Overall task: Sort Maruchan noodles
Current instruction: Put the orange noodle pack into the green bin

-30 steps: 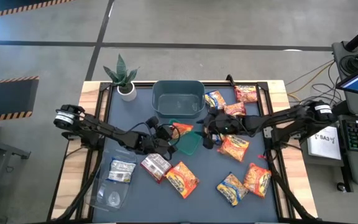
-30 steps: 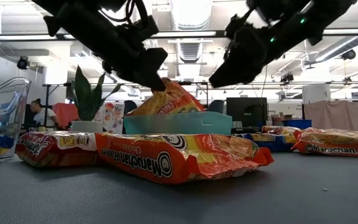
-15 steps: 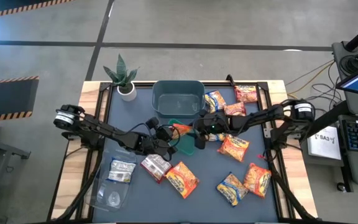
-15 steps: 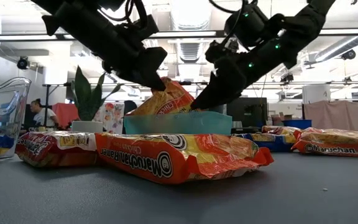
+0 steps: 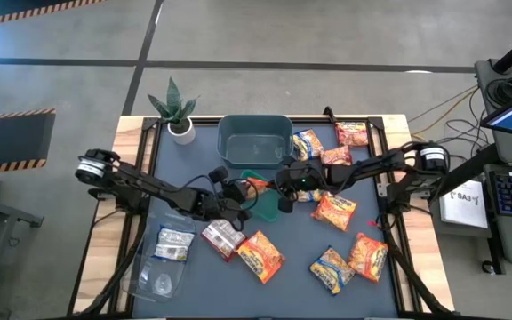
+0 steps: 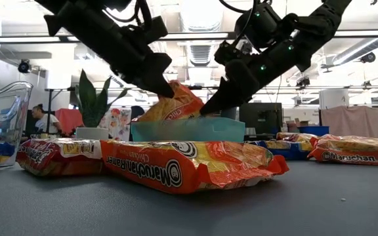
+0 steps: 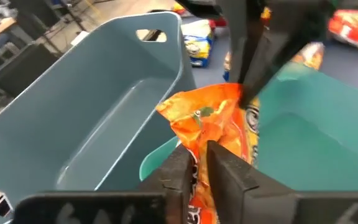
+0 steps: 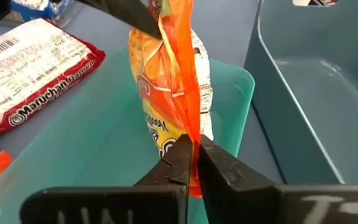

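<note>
An orange-red Maruchan noodle packet stands on edge over the small green tray, in front of the grey-teal tub. My left gripper comes from the left and is shut on one end of it. My right gripper comes from the right and is shut on the opposite end. In the low view the tray's wall hides the packet's lower part. More noodle packets lie flat on the table, among them an orange one and a dark red one. My left gripper pinches the packet's crinkled end edge between its two fingers. It comes slanting down from the table's left. The packet stands upright on edge above the green tray; whether it rests on the tray I cannot tell. My right gripper pinches the thin sealed seam at the packet's opposite end between its two fingertips. It comes slanting down from the table's right. The packet rises upright beyond the fingers, over the tray floor.
Several packets lie at the right, and three near the far edge. A clear container with packets sits near left. A potted plant stands far left. The tub is just behind the grippers.
My right gripper has gone toward the table's left and down to the orange packet and has taken hold of its near end. My left gripper and the packet have stayed over the green tray.
</note>
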You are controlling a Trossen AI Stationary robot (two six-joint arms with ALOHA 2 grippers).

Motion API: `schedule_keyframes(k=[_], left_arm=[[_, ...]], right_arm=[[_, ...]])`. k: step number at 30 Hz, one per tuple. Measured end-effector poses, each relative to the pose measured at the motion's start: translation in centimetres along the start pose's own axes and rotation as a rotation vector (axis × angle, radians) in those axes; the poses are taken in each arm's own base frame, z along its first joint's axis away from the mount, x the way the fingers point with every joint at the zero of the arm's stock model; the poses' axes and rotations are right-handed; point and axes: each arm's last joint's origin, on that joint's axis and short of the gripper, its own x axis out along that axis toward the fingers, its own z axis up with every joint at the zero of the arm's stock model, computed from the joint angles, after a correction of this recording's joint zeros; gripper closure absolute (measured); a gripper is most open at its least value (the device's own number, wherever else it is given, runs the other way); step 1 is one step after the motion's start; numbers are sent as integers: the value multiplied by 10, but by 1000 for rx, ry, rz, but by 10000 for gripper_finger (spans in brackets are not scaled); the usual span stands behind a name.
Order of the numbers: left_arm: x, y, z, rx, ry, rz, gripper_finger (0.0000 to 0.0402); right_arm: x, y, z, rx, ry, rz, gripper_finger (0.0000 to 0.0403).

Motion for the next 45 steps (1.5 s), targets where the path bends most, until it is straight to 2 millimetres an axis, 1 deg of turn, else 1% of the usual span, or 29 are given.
schedule_keyframes(k=[9, 11, 14, 16, 19, 22, 25, 28, 31, 41, 45], left_arm=[[-15, 12, 16, 168, 36, -4, 261], [-20, 12, 25, 242, 16, -59, 247], [-26, 10, 40, 343, -36, -190, 235], [-26, 10, 50, 362, -88, -247, 232], [-17, 18, 61, 347, -145, -261, 230], [-1, 31, 61, 324, -128, -293, 230], [17, 42, 57, 275, -85, -316, 230], [29, 46, 53, 259, -65, -378, 230], [32, 44, 51, 258, -63, -413, 230], [45, 43, 40, 236, 12, -405, 231], [47, 43, 38, 244, 21, -380, 252]], right_arm=[[-10, -1, 5, -15, 7, 0, 394], [-11, -1, 6, -23, 4, 0, 394], [-11, -1, 6, -28, 10, 0, 394], [-11, -1, 5, -38, 14, 0, 394], [-11, -1, 5, -41, 17, -1, 394], [-11, -1, 5, -41, 18, -1, 394], [-11, -1, 4, -40, 22, -1, 394], [-11, -1, 4, -40, 22, -1, 394], [-11, -1, 4, -38, 22, -1, 394], [-11, 0, 4, -52, 22, 1, 394], [-11, 0, 4, -52, 22, 1, 394]])
